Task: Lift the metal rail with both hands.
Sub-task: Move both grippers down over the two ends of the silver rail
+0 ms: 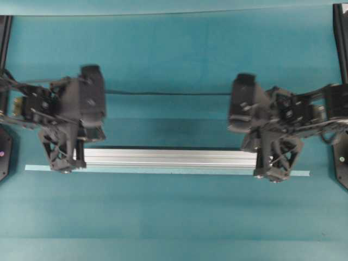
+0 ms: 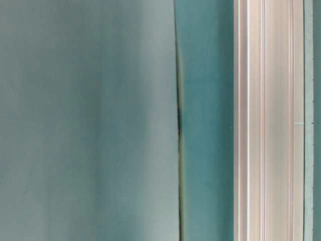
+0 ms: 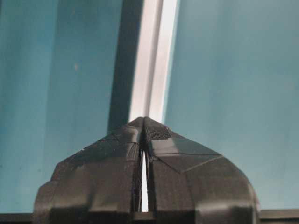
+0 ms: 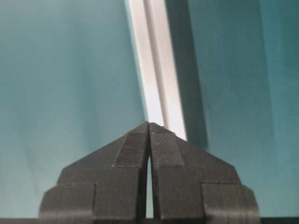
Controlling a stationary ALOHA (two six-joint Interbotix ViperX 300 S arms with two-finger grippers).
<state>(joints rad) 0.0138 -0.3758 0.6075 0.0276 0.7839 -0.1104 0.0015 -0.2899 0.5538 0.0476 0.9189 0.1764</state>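
A teal, cloth-like tabletop (image 1: 174, 217) carries a long straight silver grooved aluminium metal rail (image 1: 168, 157) lying across the middle, with a thinner, longer pale flat strip (image 1: 163, 171) just beside its near edge, and a thin black seam (image 1: 163, 93) farther back

My landmark is the metal rail (image 1: 171, 157), which runs across the teal table (image 1: 174, 217). Its middle stretch lies bare between my left gripper (image 1: 68, 163) and my right gripper (image 1: 269, 167), so there is room to pass there. Against its near side lies a thin pale strip (image 1: 168, 171). Beyond its far side a dark seam (image 1: 163, 93) crosses the surface.
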